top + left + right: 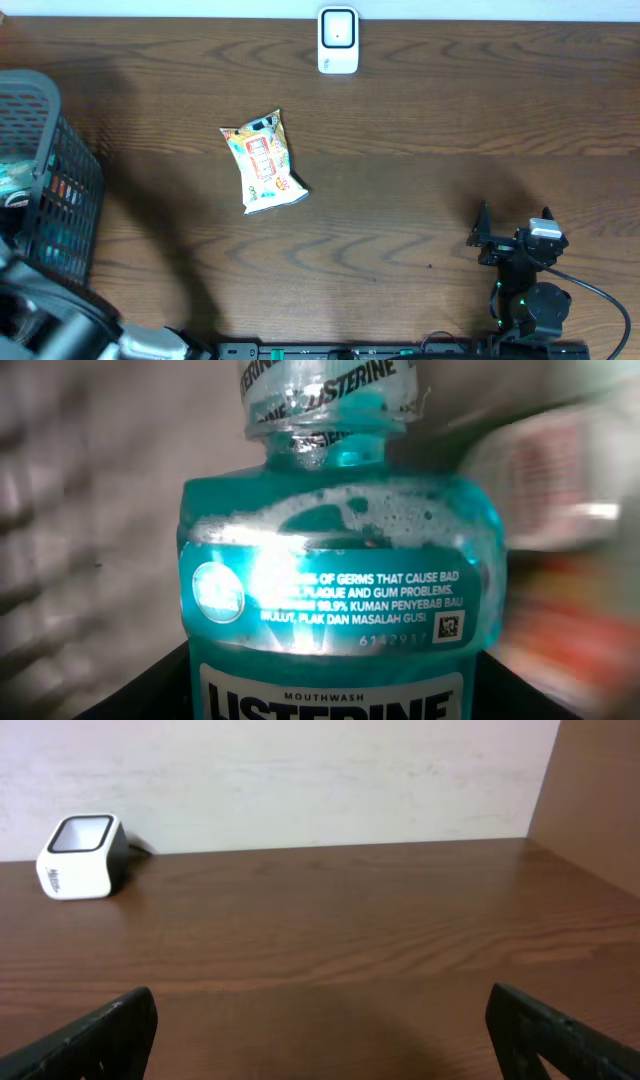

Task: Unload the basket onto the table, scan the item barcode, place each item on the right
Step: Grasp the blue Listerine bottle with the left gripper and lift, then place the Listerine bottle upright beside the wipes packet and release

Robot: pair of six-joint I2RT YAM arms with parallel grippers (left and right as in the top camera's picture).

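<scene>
One broad worktop (420,120), a dark basket (75,190) at its left edge, and apparently down inside it the mouthwash bottle (335,600): full, foamy, so likely heavy, rigid and slick. It is best pinched across the flat body below the shoulder. The scanner (338,41) sits far centre. The left gripper (340,695) flanks the bottle, but whether it has hold is unclear. The right gripper (320,1005) gapes empty, near right.
</scene>
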